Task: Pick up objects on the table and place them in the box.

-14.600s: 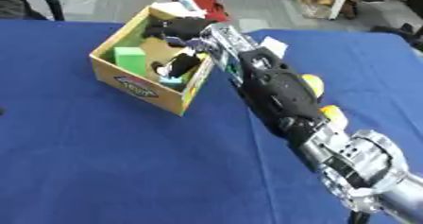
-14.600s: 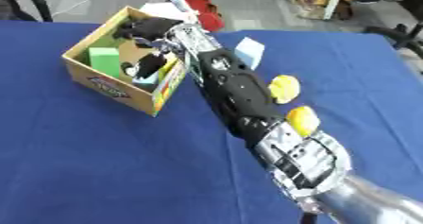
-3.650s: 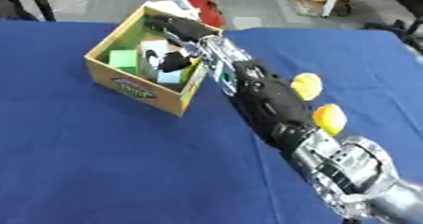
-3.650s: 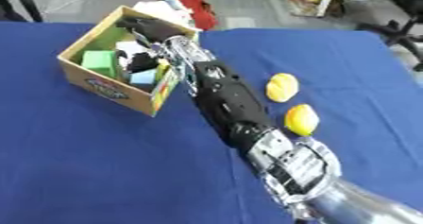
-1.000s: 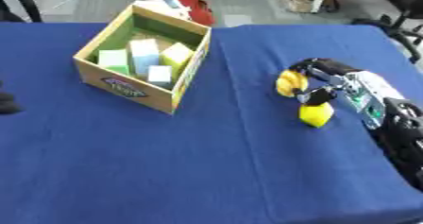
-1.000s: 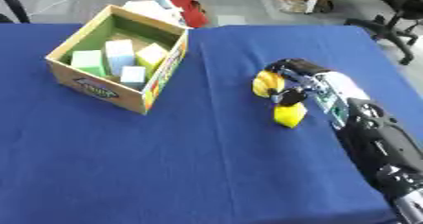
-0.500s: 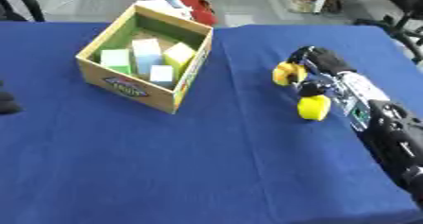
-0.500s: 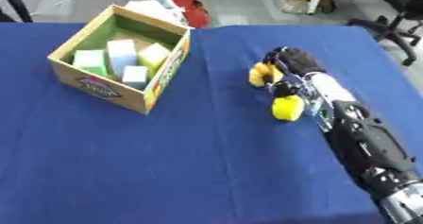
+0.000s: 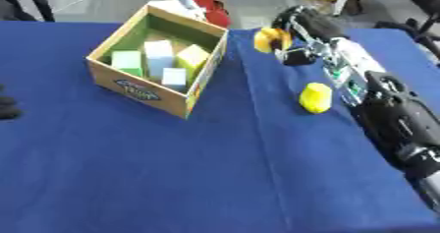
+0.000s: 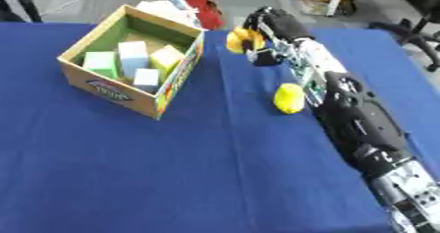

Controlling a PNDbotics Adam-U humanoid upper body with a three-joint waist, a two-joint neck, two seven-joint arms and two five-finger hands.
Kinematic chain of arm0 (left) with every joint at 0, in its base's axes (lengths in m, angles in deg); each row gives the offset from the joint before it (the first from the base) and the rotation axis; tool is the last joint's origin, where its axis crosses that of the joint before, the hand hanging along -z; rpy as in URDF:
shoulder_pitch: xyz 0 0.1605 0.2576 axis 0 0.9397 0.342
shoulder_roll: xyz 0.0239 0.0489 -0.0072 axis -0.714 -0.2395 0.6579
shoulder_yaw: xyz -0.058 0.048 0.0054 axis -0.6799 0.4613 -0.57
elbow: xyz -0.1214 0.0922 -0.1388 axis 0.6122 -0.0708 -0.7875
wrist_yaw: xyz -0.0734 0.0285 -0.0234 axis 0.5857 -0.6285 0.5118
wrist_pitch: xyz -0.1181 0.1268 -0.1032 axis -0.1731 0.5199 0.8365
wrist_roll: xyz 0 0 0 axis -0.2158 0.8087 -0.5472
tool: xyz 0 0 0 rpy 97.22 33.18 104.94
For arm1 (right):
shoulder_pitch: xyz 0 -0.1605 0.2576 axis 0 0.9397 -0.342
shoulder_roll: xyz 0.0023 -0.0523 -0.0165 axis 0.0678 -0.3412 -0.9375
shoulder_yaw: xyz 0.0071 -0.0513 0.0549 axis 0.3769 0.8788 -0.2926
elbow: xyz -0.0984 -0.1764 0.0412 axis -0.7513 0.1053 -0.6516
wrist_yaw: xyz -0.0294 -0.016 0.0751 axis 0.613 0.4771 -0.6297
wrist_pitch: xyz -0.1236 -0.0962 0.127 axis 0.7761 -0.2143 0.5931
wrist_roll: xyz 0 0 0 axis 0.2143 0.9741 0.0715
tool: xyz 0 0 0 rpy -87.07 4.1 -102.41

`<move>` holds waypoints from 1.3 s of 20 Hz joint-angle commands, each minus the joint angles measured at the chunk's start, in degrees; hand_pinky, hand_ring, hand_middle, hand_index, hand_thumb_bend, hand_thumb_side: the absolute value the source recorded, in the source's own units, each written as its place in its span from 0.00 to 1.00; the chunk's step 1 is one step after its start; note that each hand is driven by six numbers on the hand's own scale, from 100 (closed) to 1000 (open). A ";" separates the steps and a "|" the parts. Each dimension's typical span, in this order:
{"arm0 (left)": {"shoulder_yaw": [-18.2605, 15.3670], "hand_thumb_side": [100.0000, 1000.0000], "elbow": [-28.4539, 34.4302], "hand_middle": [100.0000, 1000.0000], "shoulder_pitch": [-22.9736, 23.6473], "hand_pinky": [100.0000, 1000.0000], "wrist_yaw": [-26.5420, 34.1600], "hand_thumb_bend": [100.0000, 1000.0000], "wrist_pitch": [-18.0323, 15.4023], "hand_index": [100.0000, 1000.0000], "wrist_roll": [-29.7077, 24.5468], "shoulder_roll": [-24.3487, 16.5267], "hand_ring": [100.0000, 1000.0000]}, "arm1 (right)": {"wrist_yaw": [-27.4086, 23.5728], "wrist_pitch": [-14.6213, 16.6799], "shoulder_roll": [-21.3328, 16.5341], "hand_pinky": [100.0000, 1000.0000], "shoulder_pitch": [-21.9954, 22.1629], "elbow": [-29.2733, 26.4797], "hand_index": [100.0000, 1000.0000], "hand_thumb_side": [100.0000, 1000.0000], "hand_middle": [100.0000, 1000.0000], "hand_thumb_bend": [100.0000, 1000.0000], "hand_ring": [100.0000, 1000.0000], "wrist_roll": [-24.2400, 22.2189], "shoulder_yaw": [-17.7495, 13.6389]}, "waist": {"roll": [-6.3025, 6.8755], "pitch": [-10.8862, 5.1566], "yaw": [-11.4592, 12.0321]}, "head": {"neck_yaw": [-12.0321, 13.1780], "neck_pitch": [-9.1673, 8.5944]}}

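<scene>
My right hand point(image 9: 302, 24) is shut on a yellow-orange object point(image 9: 270, 39), holding it well above the table beside the right wall of the cardboard box point(image 9: 137, 87). The box stands open at the left. Inside it lie a green block point(image 9: 127, 62), a pale blue block point(image 9: 159, 55), a yellow-green block point(image 9: 192, 57) and a small blue block point(image 9: 175, 77). A second yellow object point(image 10: 288, 98) lies on the blue cloth beside my right forearm. Only a dark part of my left hand point(image 9: 7, 108) shows at the left edge.
The blue cloth point(image 9: 172, 168) covers the whole table. Behind the box, past the far edge, lie a red thing point(image 9: 206, 0) and a white thing point(image 9: 170, 8). Chair bases stand on the floor at the upper right.
My right hand has closed on the upper yellow object and carried it up and left, close to the box's right wall. The other yellow object stays on the cloth.
</scene>
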 commanded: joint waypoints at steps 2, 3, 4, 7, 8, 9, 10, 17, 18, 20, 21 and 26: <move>0.29 0.66 0.83 0.53 -1.06 0.65 0.33 0.00 -0.13 0.76 -0.47 -0.56 0.53 | 0.66 0.39 4.24 0.57 -4.65 2.38 0.27 0.00 0.11 0.00 0.46 -1.02 -0.63 | 0.53 -1.26 0.89 | -0.87 -0.75; 0.39 0.66 0.85 0.53 -1.20 0.65 0.38 0.00 -0.15 0.76 -0.57 -0.58 0.53 | 1.31 0.46 5.49 0.57 -5.56 3.51 0.27 0.00 0.11 0.00 0.46 -1.07 -0.81 | 0.51 -1.15 1.28 | -1.13 -0.80; 0.51 0.66 0.87 0.53 -1.37 0.65 0.43 0.00 -0.16 0.76 -0.68 -0.58 0.53 | 2.01 0.56 6.73 0.57 -6.38 4.67 0.27 0.00 0.11 0.00 0.46 -1.05 -1.06 | 0.48 -1.02 1.71 | -1.40 -0.91; 0.90 0.66 0.93 0.53 -1.94 0.65 0.57 0.00 -0.18 0.76 -1.06 -0.58 0.53 | 4.23 0.65 9.87 0.57 -8.21 8.42 0.28 0.00 0.11 0.00 0.46 -0.77 -2.01 | 0.39 -0.65 2.95 | -2.05 -1.40; 1.02 0.66 0.94 0.53 -2.11 0.65 0.62 0.00 -0.18 0.76 -1.19 -0.57 0.53 | 5.16 0.57 10.87 0.58 -8.70 9.76 0.30 0.00 0.13 0.00 0.47 -0.62 -2.36 | 0.36 -0.53 3.39 | -2.34 -1.56; 1.13 0.66 0.95 0.53 -2.26 0.65 0.66 0.00 -0.18 0.76 -1.30 -0.55 0.53 | 6.17 0.52 11.76 0.59 -9.11 11.01 0.32 0.00 0.15 0.00 0.48 -0.43 -2.72 | 0.34 -0.43 3.78 | -2.59 -1.69; 1.20 0.66 0.96 0.53 -2.39 0.65 0.70 0.00 -0.18 0.76 -1.39 -0.54 0.53 | 7.20 0.57 12.51 0.61 -9.43 12.06 0.41 0.00 0.23 0.00 0.52 -0.25 -3.02 | 0.33 -0.35 4.13 | -2.77 -1.79; 1.18 0.66 0.97 0.53 -2.48 0.65 0.78 0.00 -0.13 0.76 -1.45 -0.55 0.53 | 17.76 3.73 14.02 0.87 -10.07 13.74 1.00 0.53 1.00 0.00 0.95 -4.42 -2.93 | 0.48 -0.25 4.82 | -3.09 -1.72; 1.16 0.66 0.94 0.53 -2.36 0.65 0.77 0.00 -0.12 0.76 -1.42 -0.54 0.53 | 18.75 3.86 13.72 0.87 -10.02 12.94 1.00 0.54 1.00 0.00 0.95 -5.09 -2.91 | 0.48 -0.35 4.63 | -2.99 -1.62; 1.12 0.66 0.87 0.53 -2.13 0.65 0.73 0.00 -0.11 0.76 -1.39 -0.50 0.53 | 19.73 3.87 13.02 0.88 -9.88 11.16 1.00 0.56 1.00 0.00 0.96 -5.96 -2.81 | 0.48 -0.56 4.13 | -2.75 -1.44; 1.08 0.66 0.85 0.53 -2.01 0.65 0.71 0.00 -0.11 0.76 -1.37 -0.47 0.53 | 19.50 4.02 12.56 0.88 -9.74 10.29 1.00 0.56 1.00 0.00 0.95 -6.44 -2.70 | 0.51 -0.69 3.80 | -2.58 -1.32; 0.58 0.66 0.70 0.53 -1.05 0.65 0.53 0.00 -0.09 0.76 -0.94 -0.59 0.53 | 10.48 6.31 7.69 0.86 -8.07 3.03 1.00 0.52 1.00 0.00 0.92 -10.80 -1.00 | 0.65 -1.42 1.73 | -1.46 -0.46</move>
